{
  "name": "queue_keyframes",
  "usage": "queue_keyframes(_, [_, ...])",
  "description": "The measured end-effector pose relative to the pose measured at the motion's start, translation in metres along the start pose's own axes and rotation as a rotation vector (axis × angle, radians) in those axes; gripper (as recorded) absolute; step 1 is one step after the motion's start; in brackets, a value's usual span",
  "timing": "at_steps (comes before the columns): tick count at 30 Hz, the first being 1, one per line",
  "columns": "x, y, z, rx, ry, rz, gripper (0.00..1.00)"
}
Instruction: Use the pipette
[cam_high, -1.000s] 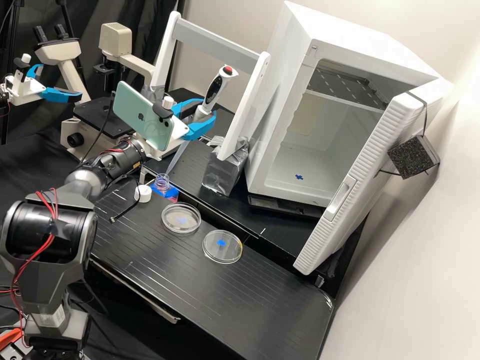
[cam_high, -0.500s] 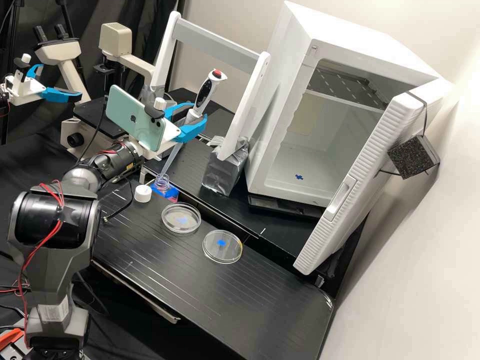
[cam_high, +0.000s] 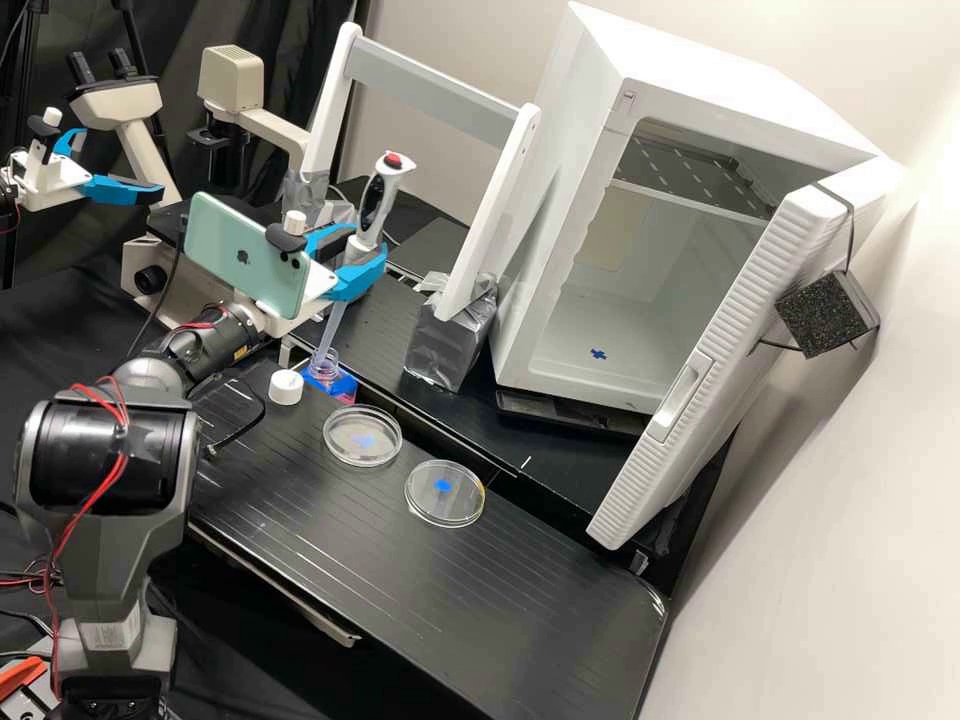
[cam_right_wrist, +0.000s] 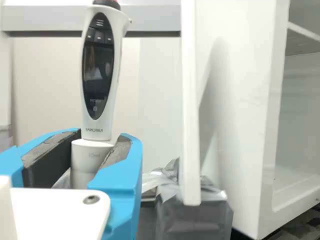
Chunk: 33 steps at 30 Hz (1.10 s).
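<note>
In the high view the gripper (cam_high: 352, 262) is shut on the white pipette (cam_high: 372, 212), which stands nearly upright with a slight tilt, red button on top. Its long clear tip runs down to the open mouth of the small bottle (cam_high: 325, 372) of pink liquid; the lower end overlaps the neck, and how deep it sits I cannot tell. From the wrist, the gripper (cam_right_wrist: 103, 145) has its dark pads on either side of the collar of the pipette (cam_right_wrist: 102, 117). Two clear petri dishes (cam_high: 362, 436) (cam_high: 444, 493), with blue marks, lie on the bench.
A white cap (cam_high: 286, 387) lies beside the bottle. Behind stand a white pipette rack frame (cam_high: 490, 220) with a foil-wrapped foot (cam_high: 448, 340), a microscope (cam_high: 232, 85), and a white incubator (cam_high: 590, 60) with its door open. A phone (cam_high: 245, 255) is mounted on the wrist.
The gripper has carried the pipette leftward and slightly down in the high view, and the pipette leans less. Its tip has come from beside the bottle to the bottle's mouth.
</note>
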Motion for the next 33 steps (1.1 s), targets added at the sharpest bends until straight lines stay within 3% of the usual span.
queue_keyframes(7, [-0.020, -0.001, 0.001, -0.014, 0.050, -0.036, 0.00])
queue_keyframes(14, [-0.027, -0.006, 0.003, -0.048, 0.090, -0.061, 0.00])
queue_keyframes(18, [-0.027, -0.006, 0.003, -0.050, 0.090, -0.061, 0.00])
queue_keyframes(25, [-0.018, -0.013, 0.011, -0.090, 0.073, -0.066, 0.00])
queue_keyframes(33, [-0.013, -0.019, 0.018, -0.090, 0.043, -0.083, 0.00])
